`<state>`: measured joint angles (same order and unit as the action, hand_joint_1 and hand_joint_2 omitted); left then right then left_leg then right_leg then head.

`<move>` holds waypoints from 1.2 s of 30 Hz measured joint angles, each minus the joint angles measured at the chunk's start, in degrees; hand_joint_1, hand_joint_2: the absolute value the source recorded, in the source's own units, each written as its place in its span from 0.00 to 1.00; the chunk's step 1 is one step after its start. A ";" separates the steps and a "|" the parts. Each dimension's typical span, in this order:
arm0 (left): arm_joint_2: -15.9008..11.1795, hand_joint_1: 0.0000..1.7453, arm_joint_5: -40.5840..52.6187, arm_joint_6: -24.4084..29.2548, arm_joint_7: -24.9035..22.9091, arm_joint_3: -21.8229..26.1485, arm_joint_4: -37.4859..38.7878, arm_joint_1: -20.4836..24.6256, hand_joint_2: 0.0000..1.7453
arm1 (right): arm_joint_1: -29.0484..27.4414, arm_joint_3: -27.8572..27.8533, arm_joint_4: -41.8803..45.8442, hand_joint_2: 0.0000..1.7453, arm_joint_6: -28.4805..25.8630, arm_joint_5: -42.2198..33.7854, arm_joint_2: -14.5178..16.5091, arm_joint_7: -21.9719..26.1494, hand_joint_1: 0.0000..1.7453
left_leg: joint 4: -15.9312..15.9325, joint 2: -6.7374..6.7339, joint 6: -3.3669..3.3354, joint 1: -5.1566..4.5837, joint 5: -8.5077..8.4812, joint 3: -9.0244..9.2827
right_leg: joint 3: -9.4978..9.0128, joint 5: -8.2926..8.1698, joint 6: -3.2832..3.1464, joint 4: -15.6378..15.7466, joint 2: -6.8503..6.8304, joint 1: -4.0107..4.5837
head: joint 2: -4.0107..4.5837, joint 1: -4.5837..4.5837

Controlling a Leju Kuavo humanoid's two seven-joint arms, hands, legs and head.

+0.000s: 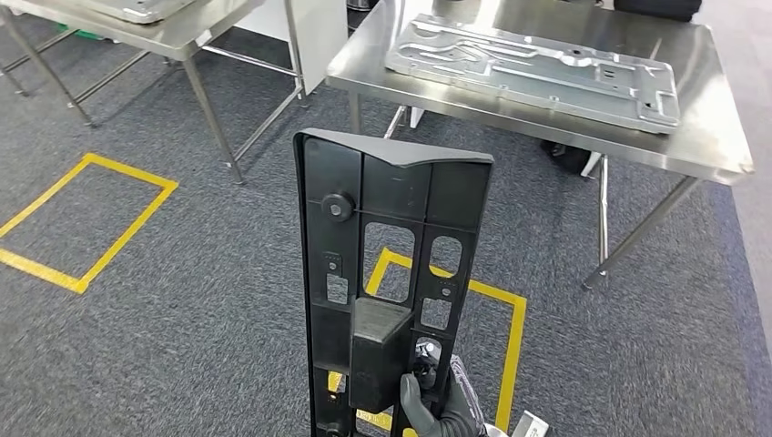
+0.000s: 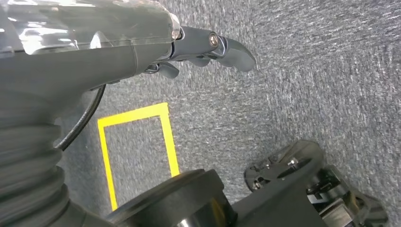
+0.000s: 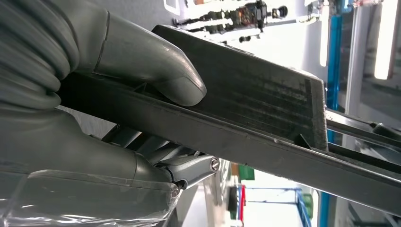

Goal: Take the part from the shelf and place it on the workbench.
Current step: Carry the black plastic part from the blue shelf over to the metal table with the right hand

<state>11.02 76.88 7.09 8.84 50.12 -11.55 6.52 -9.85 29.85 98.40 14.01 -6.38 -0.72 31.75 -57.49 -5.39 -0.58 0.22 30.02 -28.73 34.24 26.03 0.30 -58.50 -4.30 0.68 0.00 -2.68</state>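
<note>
A long black plastic part (image 1: pixel 387 264) with cut-out windows stands upright in the middle of the head view. My right hand (image 1: pixel 435 408) grips it near its lower end, at the bottom of the picture. In the right wrist view the thumb (image 3: pixel 156 64) presses on the part (image 3: pixel 265 109) and the fingers (image 3: pixel 189 168) close under it. The steel workbench (image 1: pixel 719 137) stands ahead at the upper right. My left hand (image 2: pixel 208 47) hangs over the carpet with its fingers loosely extended and nothing in it.
A large stamped metal plate (image 1: pixel 537 68) lies on the workbench. A second steel table (image 1: pixel 182 36) stands at the upper left. Yellow tape squares (image 1: pixel 91 218) mark the grey carpet, one (image 1: pixel 510 337) just behind the part.
</note>
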 joint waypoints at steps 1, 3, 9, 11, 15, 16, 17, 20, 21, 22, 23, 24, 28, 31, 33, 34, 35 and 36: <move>0.00 0.00 -0.02 0.04 0.02 0.00 -0.01 0.02 1.00 | -0.02 0.00 0.00 1.00 0.04 0.02 0.00 0.02 1.00 | 0.09 -0.55 0.24 -0.08 0.12 0.14 | 0.06 0.04 -0.18 0.12 0.48 0.16 | 0.00 0.00; -0.01 0.00 -0.02 0.07 0.07 -0.01 -0.01 0.19 1.00 | -0.09 -0.01 0.00 1.00 0.14 0.03 0.00 0.04 1.00 | -0.03 -0.31 0.79 -0.05 0.65 0.44 | -0.18 -0.16 -0.63 0.67 1.79 -0.23 | -0.01 0.00; -0.08 0.00 -0.13 0.02 0.33 0.04 -0.01 0.45 1.00 | 0.13 0.10 -0.16 1.00 0.61 0.02 0.04 0.02 1.00 | -16.35 4.79 1.74 0.26 7.51 -7.41 | -0.78 -0.41 -1.39 1.34 5.81 -0.87 | 0.00 -0.01; -0.13 0.00 -0.09 0.02 0.27 0.04 -0.01 0.62 1.00 | 0.14 0.10 -0.29 1.00 0.78 0.02 0.04 0.01 1.00 | -13.39 5.07 1.80 0.47 3.93 -6.60 | -1.09 -0.30 -1.22 1.22 7.50 -0.95 | 0.00 -0.01; -0.28 0.00 -0.13 0.07 0.16 0.05 -0.01 0.36 1.00 | 0.28 0.10 -0.34 1.00 0.96 0.00 0.05 -0.02 1.00 | -1.38 8.95 1.14 0.99 -1.51 -2.21 | -0.57 -0.13 -0.10 0.48 10.38 -0.95 | -0.01 -0.01; -0.28 0.00 -0.14 0.09 0.18 0.04 -0.01 0.42 1.00 | 0.30 0.10 -0.36 1.00 0.98 -0.03 0.05 -0.03 1.00 | -0.98 9.03 0.78 0.91 -1.25 -2.08 | -0.27 -0.28 0.31 0.42 10.94 -0.97 | -0.01 0.00; -0.26 0.00 -0.14 0.10 0.19 0.04 -0.01 0.52 1.00 | 0.29 0.09 -0.36 1.00 1.01 -0.05 0.05 -0.03 1.00 | -0.81 8.55 0.36 0.93 -1.29 -2.08 | -0.03 -0.46 0.69 0.50 11.48 -1.05 | -0.01 0.00; -0.18 0.00 -0.10 0.16 0.18 0.04 -0.01 0.61 1.00 | 0.39 0.06 -0.38 1.00 1.03 -0.09 0.04 -0.01 1.00 | -0.12 6.61 -0.72 1.04 -1.73 -1.78 | 1.59 1.41 1.52 -2.61 8.76 -1.00 | -0.01 0.01; -0.16 0.00 -0.09 0.18 0.17 0.05 -0.01 0.52 1.00 | 0.47 0.05 -0.39 1.00 1.02 -0.10 0.04 0.01 1.00 | -0.04 5.85 -0.95 0.97 -1.74 -1.72 | 3.14 3.12 1.75 -5.85 6.94 -1.01 | 0.00 0.02; -0.17 0.00 -0.08 0.20 0.17 0.05 -0.01 0.42 1.00 | 0.54 0.05 -0.44 1.00 0.98 -0.11 0.04 0.02 1.00 | -0.02 5.09 -1.12 0.87 -1.69 -1.72 | 5.15 4.97 1.97 -9.90 5.67 -1.07 | 0.00 0.02; -0.18 0.00 -0.07 0.20 0.16 0.06 -0.01 0.33 1.00 | 0.55 0.05 -0.52 1.00 0.94 -0.10 0.03 0.02 1.00 | -0.04 4.31 -1.20 0.76 -1.61 -1.72 | 6.99 6.31 2.13 -13.57 5.04 -1.19 | 0.00 0.02; -0.20 0.00 -0.05 0.19 0.15 0.06 -0.01 0.28 1.00 | 0.50 0.04 -0.63 1.00 0.89 -0.09 0.01 0.02 1.00 | -0.05 3.56 -1.24 0.69 -1.52 -1.68 | 8.08 6.74 2.22 -15.75 4.75 -1.30 | 0.00 0.02; -0.16 0.00 0.03 0.07 0.10 -0.01 -0.01 0.27 1.00 | 0.41 -0.01 -0.80 1.00 0.48 0.27 -0.02 0.12 1.00 | -0.07 1.11 -0.86 0.40 -0.91 -1.01 | 2.39 1.01 1.30 -5.25 2.01 -0.95 | 0.00 0.02; -0.05 0.00 0.06 -0.07 0.08 -0.05 0.01 0.34 1.00 | 0.37 -0.03 -0.71 1.00 -0.90 1.50 -0.01 0.40 1.00 | -0.05 -0.04 -0.07 0.09 -0.40 -0.64 | -0.43 -0.05 0.24 0.42 -0.14 -0.01 | 0.00 0.01; -0.04 0.00 0.06 -0.07 0.08 -0.07 0.00 0.59 1.00 | 0.17 -0.08 -0.64 1.00 -1.53 2.07 0.01 0.63 1.00 | 0.03 -0.55 0.43 0.06 -0.14 -0.25 | -0.46 -0.21 -0.20 0.83 0.74 -0.13 | 0.00 0.00; -0.05 0.00 0.06 -0.07 0.09 -0.08 -0.01 0.66 1.00 | 0.14 -0.10 -0.58 1.00 -1.62 2.22 0.02 0.69 1.00 | -0.53 0.15 0.68 0.11 0.41 -0.32 | -0.67 -0.34 -0.49 1.19 1.16 -0.35 | 0.00 0.00; -0.05 0.00 0.05 -0.07 0.10 -0.09 -0.01 0.65 1.00 | 0.16 -0.10 -0.52 1.00 -1.66 2.32 0.04 0.74 1.00 | -2.13 1.28 0.91 0.18 1.49 -0.89 | -0.91 -0.47 -0.80 1.56 1.55 -0.60 | 0.00 -0.01; -0.07 0.00 0.02 -0.07 0.11 -0.08 -0.01 0.57 1.00 | 0.18 -0.10 -0.48 1.00 -1.70 2.38 0.08 0.78 1.00 | -4.97 2.74 1.10 0.32 3.09 -2.16 | -1.12 -0.53 -1.06 1.79 1.92 -0.79 | 0.00 -0.01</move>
<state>10.95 76.89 7.02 8.95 50.04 -11.56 7.09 -9.67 29.74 97.92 12.31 -4.01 -0.64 32.53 -62.46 -2.65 0.52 0.54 33.11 -30.88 33.12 25.49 -0.76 -56.71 -2.38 -0.11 0.00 -2.69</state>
